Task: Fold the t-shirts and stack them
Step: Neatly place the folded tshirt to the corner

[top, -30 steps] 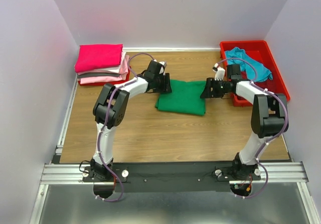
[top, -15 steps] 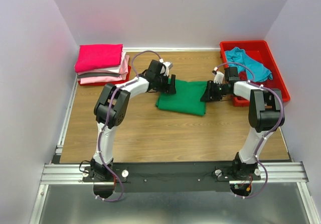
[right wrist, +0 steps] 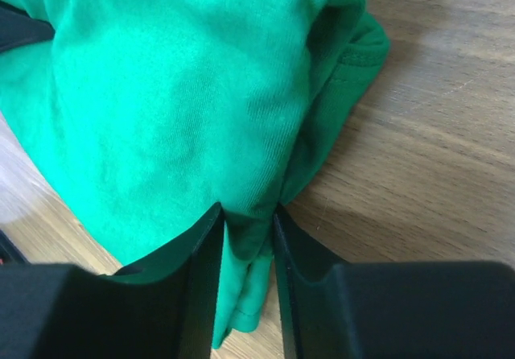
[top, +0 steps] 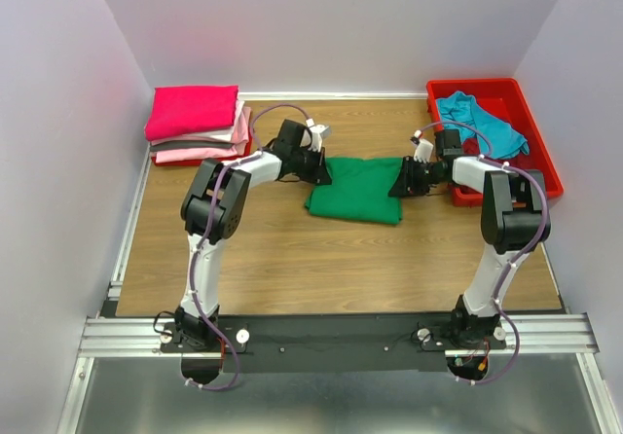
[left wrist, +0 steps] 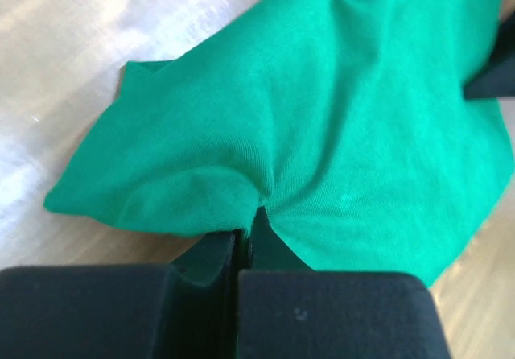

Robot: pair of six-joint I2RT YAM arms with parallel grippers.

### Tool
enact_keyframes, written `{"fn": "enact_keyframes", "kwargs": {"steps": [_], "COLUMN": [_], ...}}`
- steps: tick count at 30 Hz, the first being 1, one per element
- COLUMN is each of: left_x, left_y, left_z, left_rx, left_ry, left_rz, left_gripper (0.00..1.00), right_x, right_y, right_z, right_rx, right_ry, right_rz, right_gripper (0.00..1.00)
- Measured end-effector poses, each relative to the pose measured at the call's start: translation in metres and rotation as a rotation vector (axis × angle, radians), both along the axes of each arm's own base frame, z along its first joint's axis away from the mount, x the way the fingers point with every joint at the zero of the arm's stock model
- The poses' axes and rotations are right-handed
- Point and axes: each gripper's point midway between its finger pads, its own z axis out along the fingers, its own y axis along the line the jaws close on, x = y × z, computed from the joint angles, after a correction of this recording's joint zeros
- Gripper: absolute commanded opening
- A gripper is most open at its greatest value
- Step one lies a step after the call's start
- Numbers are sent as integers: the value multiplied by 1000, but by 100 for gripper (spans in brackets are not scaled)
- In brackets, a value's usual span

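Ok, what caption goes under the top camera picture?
Left gripper pinches and right gripper straddles opposite edges of the green t-shirt.

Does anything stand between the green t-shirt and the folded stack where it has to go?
No object lies on the table between the green t-shirt and the folded stack; only the left arm crosses that stretch.

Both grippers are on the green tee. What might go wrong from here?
1. The left gripper pinches only a small tuck at the edge of the green t-shirt; it may slip on lifting.
2. The right gripper is partly open around bunched layers, with a hem left outside the jaws; the fold may open.
3. Uneven lifting could skew it before it reaches the folded stack.
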Motion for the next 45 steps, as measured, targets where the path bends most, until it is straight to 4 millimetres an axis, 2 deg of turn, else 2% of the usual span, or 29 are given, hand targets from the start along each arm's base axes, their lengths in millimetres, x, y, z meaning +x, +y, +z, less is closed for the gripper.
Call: {"fn": "enact_keyframes", "kwargs": {"steps": [2,3,5,6,9,12,15,19,23,28,33,36,40,45], "left_x": [-5,-9,-21,-27,-46,-48,-36,-10,11,18,27,36,48,63], "left_y": [2,5,15,19,38,56,73,103,145,184,206,216,221,221], "left_z": [2,2,5,5,6,16,35,74,110,139,165,189,213,224], "left_rx": [-35,-47,-69,-74,-77,-45,27,166,333,485,590,646,684,731], "left_ry": [8,14,30,39,59,29,-57,-220,-358,-460,-532,-595,-657,-696], "left_rz": [-15,-20,-22,-23,-5,31,95,229,403,531,589,617,631,616], "left_gripper": [0,0,0,0,0,0,0,0,0,0,0,0,0,0], "right_x": [0,0,-1,-1,-6,-3,2,4,3,2,2,2,1,1], "right_y": [1,2,4,4,0,-9,-21,-36,-37,-35,-35,-35,-34,-33], "right_z": [2,4,10,13,29,60,81,81,81,81,81,81,81,82], "right_rx": [7,10,17,12,-11,-33,-41,-46,-43,-38,-38,-36,-31,-25], "right_ry": [-2,-6,-25,-39,-87,-194,-267,-274,-272,-275,-274,-273,-273,-275], "right_rz": [11,24,60,74,114,135,126,103,109,119,119,120,123,127], "right_gripper": [58,70,80,91,97,100,100,100,100,100,100,100,100,100]}}
